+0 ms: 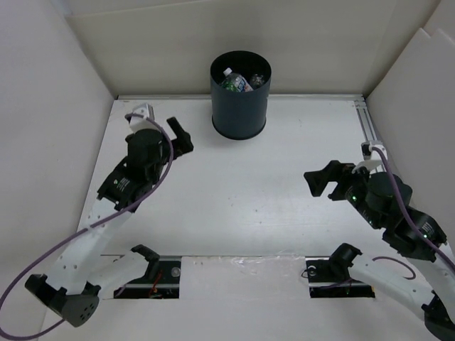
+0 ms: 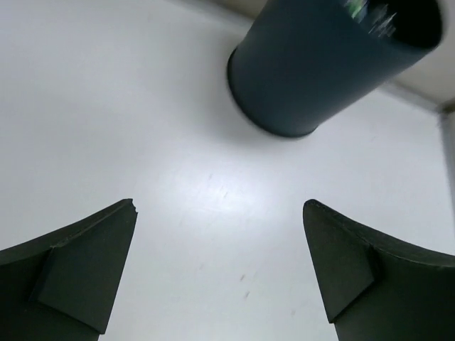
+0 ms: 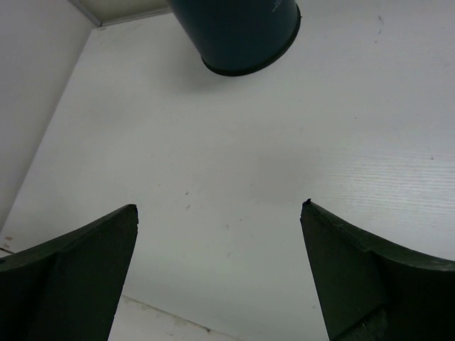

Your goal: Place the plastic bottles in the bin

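Note:
The dark navy bin [image 1: 239, 106] stands upright at the back middle of the table. Plastic bottles [image 1: 235, 82] lie inside it; I see a white cap, a green one and clear plastic, the rest is hidden by the wall. No bottle shows on the table. My left gripper [image 1: 182, 136] is open and empty, left of the bin. The bin also shows in the left wrist view [image 2: 320, 67], ahead of the spread fingers [image 2: 85, 270]. My right gripper [image 1: 323, 181] is open and empty at the right. The bin's base shows in the right wrist view [image 3: 238, 35].
White walls close the table on the left, back and right. A metal rail [image 1: 370, 128] runs along the right back edge. Two cut-outs [image 1: 153, 280] with the arm bases lie at the near edge.

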{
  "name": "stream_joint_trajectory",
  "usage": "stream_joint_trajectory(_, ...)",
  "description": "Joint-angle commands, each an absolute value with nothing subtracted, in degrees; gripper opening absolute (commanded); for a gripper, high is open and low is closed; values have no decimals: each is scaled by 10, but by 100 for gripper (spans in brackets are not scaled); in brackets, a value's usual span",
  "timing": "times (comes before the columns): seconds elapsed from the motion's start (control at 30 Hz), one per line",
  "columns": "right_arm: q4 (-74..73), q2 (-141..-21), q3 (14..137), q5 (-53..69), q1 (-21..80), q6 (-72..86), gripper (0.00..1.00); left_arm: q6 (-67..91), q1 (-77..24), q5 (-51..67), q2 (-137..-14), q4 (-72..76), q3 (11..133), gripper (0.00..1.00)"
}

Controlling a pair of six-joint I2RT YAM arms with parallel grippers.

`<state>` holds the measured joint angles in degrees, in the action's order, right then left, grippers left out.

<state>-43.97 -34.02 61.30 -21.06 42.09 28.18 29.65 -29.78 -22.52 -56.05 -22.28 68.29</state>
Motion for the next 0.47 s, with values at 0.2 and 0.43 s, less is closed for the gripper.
stream_joint_trajectory(0.2,-498,-278,644,-218,425,258,100,363,-310,-157,-305,-311,532,100)
stream_joint_trajectory(0.43,-519,-272,639,-218,425,277,100,351,-310,-169,-256,-329,540,100)
